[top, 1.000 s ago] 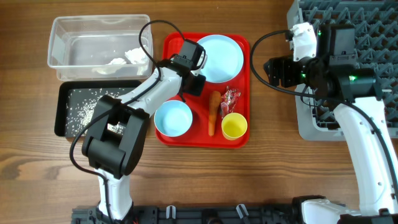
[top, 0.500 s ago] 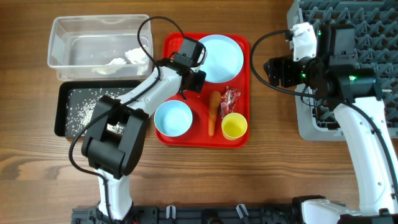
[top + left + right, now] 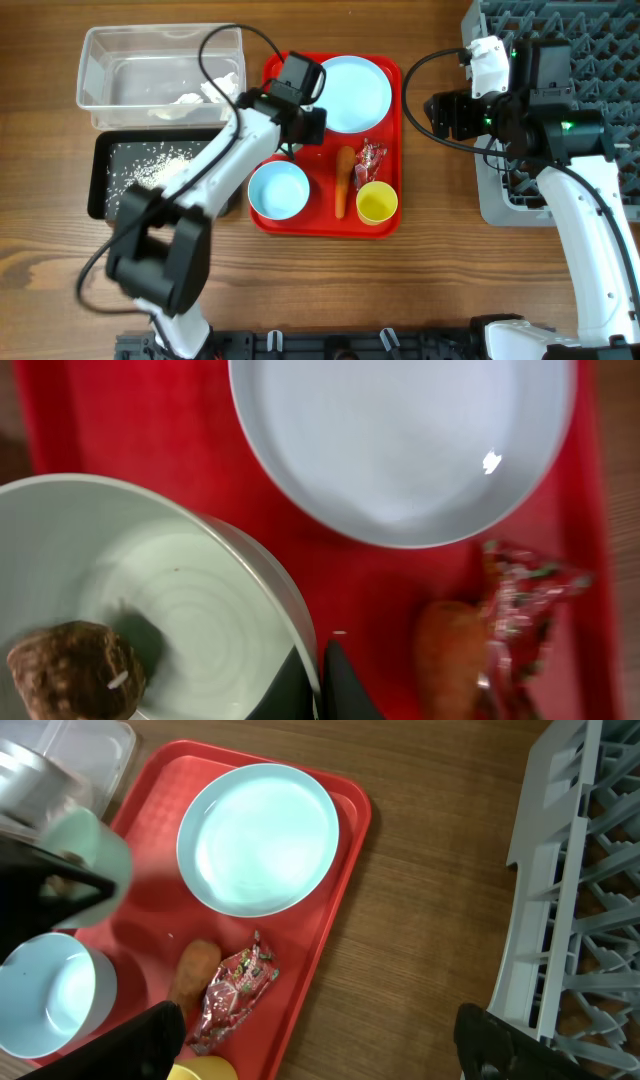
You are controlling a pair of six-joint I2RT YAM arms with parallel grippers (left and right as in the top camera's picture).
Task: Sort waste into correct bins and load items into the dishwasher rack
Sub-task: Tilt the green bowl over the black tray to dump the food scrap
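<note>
Well, left fingers [image 3: 340,690]: I see them clamped on the rim of the mint bowl [image 3: 150,590], one finger inside the wall and one outside.
Mint bowl: gripped over the far left corner of the red tray [image 3: 320,205]. It is blurred in my right wrist view, so I cannot tell whether it clears the tray.
Food lump [image 3: 70,670]: brown, sitting inside the mint bowl, with one pale grain stuck on it.
Right fingers [image 3: 150,1040]: wide apart and holding nothing, over bare desk [image 3: 450,280] between the red tray's right edge and the rack [image 3: 600,30].
Plate [image 3: 355,95]: flat in the red tray's far right corner.
Blue bowl [image 3: 278,190]: upright in the red tray's near left corner.
Carrot [image 3: 343,182]: lying lengthwise on the red tray between the blue bowl and the wrapper [image 3: 372,157].
Wrapper: just beside the carrot, toward the tray's right edge, near the plate's rim.
Yellow cup [image 3: 377,203]: upright in the red tray's near right corner, just beside the carrot's near end.
Clear tub [image 3: 95,60]: toward the desk's far left corner, with tissue [image 3: 215,88] against its right wall.
Black tray [image 3: 97,180]: just beside the clear tub on its near side, rice grains [image 3: 135,165] scattered inside. The left arm [image 3: 215,165] crosses its right end.
Rack: at the desk's far right corner, with the right arm [image 3: 560,130] over its left part.
</note>
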